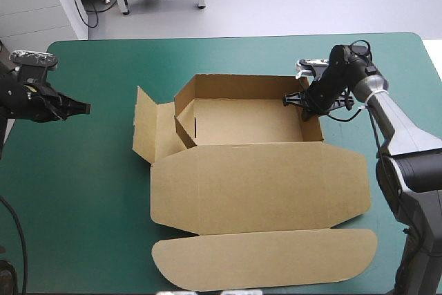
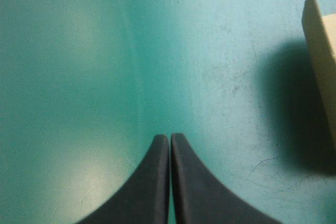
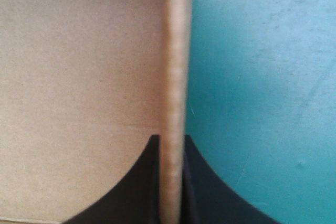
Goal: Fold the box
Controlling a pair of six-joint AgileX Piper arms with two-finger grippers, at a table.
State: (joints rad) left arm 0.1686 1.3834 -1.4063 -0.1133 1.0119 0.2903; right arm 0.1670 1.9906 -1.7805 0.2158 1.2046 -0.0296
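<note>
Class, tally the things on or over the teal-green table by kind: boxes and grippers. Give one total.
Brown box: 1
Black grippers: 2, the left gripper and the right gripper
Total: 3

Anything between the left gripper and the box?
Nothing. In the high view only bare teal-green cover separates the left gripper from the box. The left wrist view shows the same bare cover ahead of its shut fingers.
</note>
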